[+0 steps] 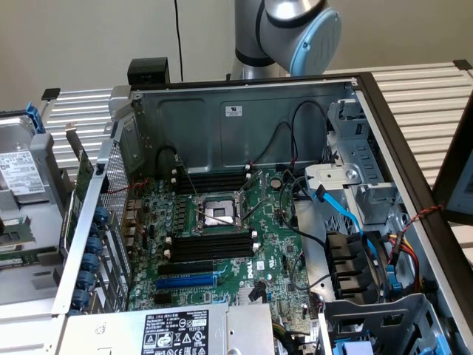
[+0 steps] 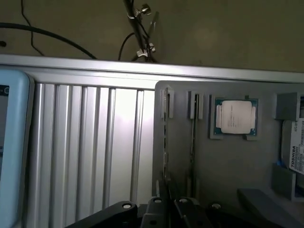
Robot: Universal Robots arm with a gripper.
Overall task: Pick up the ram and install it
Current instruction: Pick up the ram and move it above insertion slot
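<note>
In the exterior view, my arm (image 1: 294, 29) stands behind an open computer case (image 1: 244, 103) that rests on a ribbed metal bench (image 1: 425, 92). Inside the case lies the green motherboard (image 1: 275, 248), with the processor socket (image 1: 218, 214) in its middle. Long black slots (image 1: 211, 248) with white end clips run on either side of the socket, and a blue slot (image 1: 188, 282) lies just beside the nearer set. The ram is not yet seated in any of them.

In the wrist view, I look down on the same kind of ribbed bench and on a gray tray (image 2: 228, 180) lying on it. The ram (image 2: 165, 142) is held on edge in my jaws, lifted out of its holder in the tray, so I see it as a thin line. A second thin strip (image 2: 194, 142) stands parallel, just beside it. A processor chip (image 2: 236, 117) sits in its own holder farther along the tray. One end of the ram runs right in among the black parts of my jaws. The jaws are pressed onto it.
</note>
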